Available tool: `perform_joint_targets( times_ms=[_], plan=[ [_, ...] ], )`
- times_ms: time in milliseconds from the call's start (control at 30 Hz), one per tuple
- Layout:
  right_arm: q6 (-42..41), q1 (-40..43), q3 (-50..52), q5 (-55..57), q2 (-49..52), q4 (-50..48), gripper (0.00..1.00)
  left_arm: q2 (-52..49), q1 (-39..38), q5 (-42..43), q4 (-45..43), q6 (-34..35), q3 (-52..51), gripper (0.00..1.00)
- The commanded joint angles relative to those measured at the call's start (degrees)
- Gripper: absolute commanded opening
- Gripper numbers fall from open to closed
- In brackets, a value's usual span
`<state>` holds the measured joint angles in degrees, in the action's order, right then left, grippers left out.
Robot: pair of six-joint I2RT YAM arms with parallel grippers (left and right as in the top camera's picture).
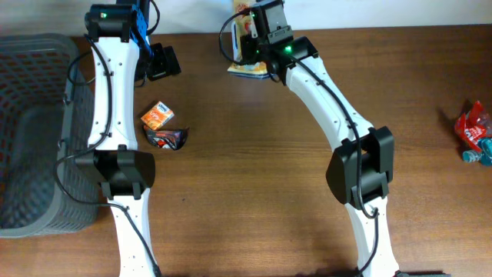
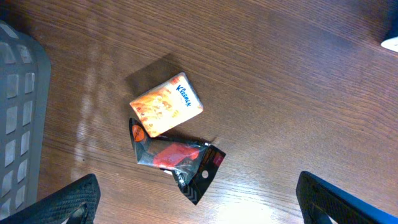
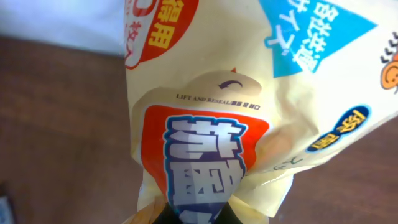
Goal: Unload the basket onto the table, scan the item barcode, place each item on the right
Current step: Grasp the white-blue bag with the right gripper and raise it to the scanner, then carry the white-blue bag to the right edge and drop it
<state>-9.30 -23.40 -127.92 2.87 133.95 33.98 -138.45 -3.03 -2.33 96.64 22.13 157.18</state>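
My right gripper (image 3: 200,215) is shut on the lower end of a cream wipes packet (image 3: 249,106) printed with an orange-and-purple label and a blue panel. Overhead, this packet (image 1: 247,68) is at the table's far edge under the right gripper (image 1: 260,52). No barcode shows on the side facing the camera. My left gripper (image 2: 199,213) is open, high above the table with nothing between its fingers (image 2: 68,202). Overhead, the left gripper (image 1: 163,61) is on the left.
An orange tissue pack (image 2: 166,104) and a black-and-red packet (image 2: 177,158) lie side by side under the left gripper. A grey mesh basket (image 1: 31,131) fills the left edge. Red and blue packets (image 1: 475,132) lie at the right edge.
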Motion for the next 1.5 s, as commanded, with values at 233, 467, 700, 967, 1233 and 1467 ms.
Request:
perform_joint_targets(
  times_ms=[233, 467, 700, 967, 1233, 1467],
  plan=[
    [-0.7, 0.0, -0.7, 4.1, 3.0, -1.9, 0.04, -0.7, 0.0, 0.0, 0.1, 0.3, -0.4, 0.99],
    [-8.5, 9.9, -0.7, 20.8, -9.2, 4.9, 0.04, -0.7, 0.0, 0.0, 0.1, 0.3, -0.4, 0.99],
    [-9.9, 35.8, -0.5, 27.6, -10.4, 23.3, 0.04, -0.7, 0.0, 0.0, 0.1, 0.3, -0.4, 0.99],
    [-11.2, 59.4, 2.1, 16.6, -6.3, 25.0, 0.04, -0.7, 0.0, 0.0, 0.1, 0.3, -0.4, 0.99],
    [-11.2, 65.1, 2.4, 16.5, -3.3, 25.1, 0.76, -0.7, 0.0, 0.0, 0.1, 0.3, -0.4, 0.99],
    [-11.2, 62.4, 2.4, -2.1, -9.3, 31.0, 0.83, -0.7, 0.0, 0.0, 0.1, 0.3, -0.4, 0.99]
  ],
)
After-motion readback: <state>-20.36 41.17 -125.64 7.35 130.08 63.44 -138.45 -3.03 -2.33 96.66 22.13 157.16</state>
